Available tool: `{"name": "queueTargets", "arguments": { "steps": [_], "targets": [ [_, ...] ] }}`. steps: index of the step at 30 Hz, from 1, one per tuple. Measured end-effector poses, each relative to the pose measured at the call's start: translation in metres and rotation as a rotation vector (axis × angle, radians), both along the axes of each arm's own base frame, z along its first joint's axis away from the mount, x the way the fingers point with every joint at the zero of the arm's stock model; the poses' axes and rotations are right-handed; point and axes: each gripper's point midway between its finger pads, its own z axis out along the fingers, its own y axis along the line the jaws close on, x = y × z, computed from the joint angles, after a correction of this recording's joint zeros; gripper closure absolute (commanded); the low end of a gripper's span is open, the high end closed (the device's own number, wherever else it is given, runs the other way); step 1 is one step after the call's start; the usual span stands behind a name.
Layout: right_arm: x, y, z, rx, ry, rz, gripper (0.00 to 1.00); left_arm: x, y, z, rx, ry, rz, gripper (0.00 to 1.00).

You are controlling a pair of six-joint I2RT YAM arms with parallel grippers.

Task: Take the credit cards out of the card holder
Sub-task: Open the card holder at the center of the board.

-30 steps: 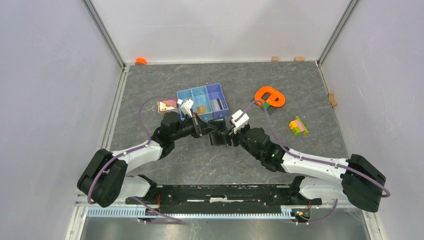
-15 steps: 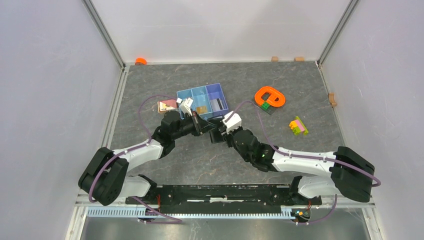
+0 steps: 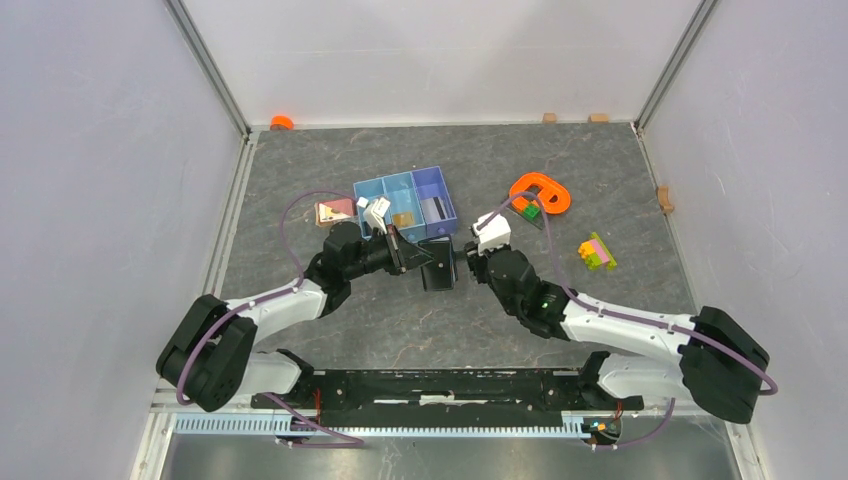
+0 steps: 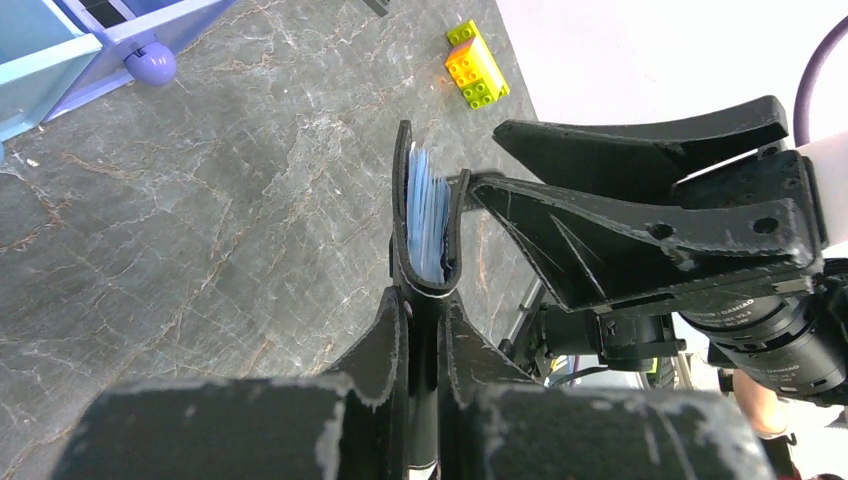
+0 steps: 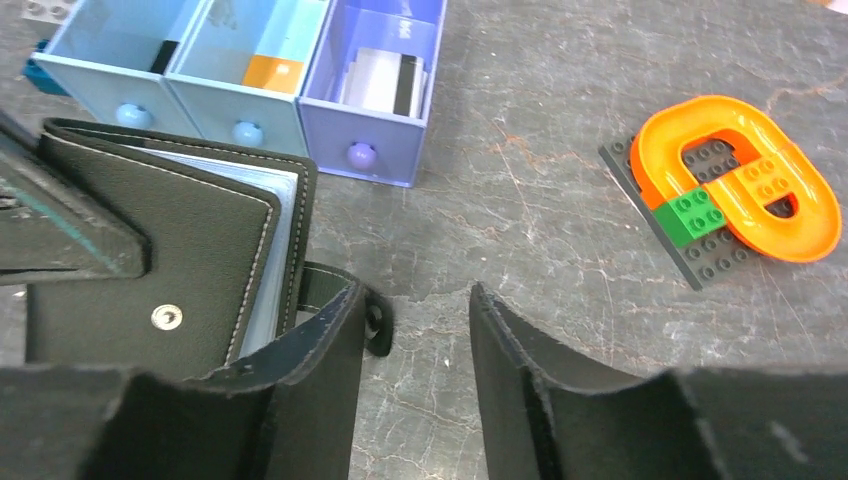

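— Clamping the folded spine of the small black folding card holder (image 5: 160,240), the left gripper (image 4: 425,315) has its scuffed black fingers pinched tight on it. It holds it out just in front of the blue plastic three-compartment tray (image 5: 395,145), between the two arms.

— What is the holder made of?

— Matte, leather-like covers with pale stitching and a round metal snap (image 5: 167,317). Between the covers sits a fan of thin bluish-clear plastic sleeves (image 4: 428,208).

— And the credit cards?

— Seen edge-on, nothing inside the sleeves can be told apart. One flat, pale silver-grey card (image 5: 372,82) with a dark stripe lies in the tray's purple end compartment.

— The other arm?

— The right gripper (image 5: 412,300) is partly open with nothing in it; bare grey marbled table (image 4: 200,230) shows between its fingers. One finger sits right at the holder's closing tab (image 5: 325,278), and whether they touch is hidden.

— Anything else?

— An orange oval plastic ring (image 5: 740,175) on a studded black plate, well off to the right.
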Motion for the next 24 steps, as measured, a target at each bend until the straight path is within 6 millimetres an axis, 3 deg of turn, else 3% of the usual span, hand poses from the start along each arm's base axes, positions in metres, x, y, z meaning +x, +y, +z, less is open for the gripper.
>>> {"name": "queueTargets", "arguments": {
  "steps": [3, 5, 7, 13, 21, 24],
  "targets": [
    [-0.001, 0.004, 0.006, 0.041, 0.001, 0.049, 0.28, 0.0, 0.0, 0.0, -0.001, 0.0, -0.002, 0.98],
    [-0.001, 0.006, 0.007, 0.079, 0.007, 0.088, 0.2, -0.001, 0.0, 0.001, -0.005, -0.003, -0.008, 0.98],
    [-0.001, 0.009, 0.006, 0.115, 0.016, 0.134, 0.18, 0.0, 0.0, 0.005, -0.019, -0.01, -0.013, 0.97],
    [-0.007, 0.015, -0.004, 0.195, 0.068, 0.246, 0.31, 0.002, 0.004, 0.023, -0.121, -0.04, -0.027, 0.97],
    [-0.015, 0.017, -0.002, 0.394, 0.103, 0.376, 0.43, -0.005, 0.003, 0.041, -0.231, -0.064, -0.079, 0.96],
    [-0.023, 0.022, 0.007, 0.482, 0.102, 0.453, 0.5, -0.009, 0.002, 0.049, -0.262, -0.084, -0.102, 0.96]
  ]
}}
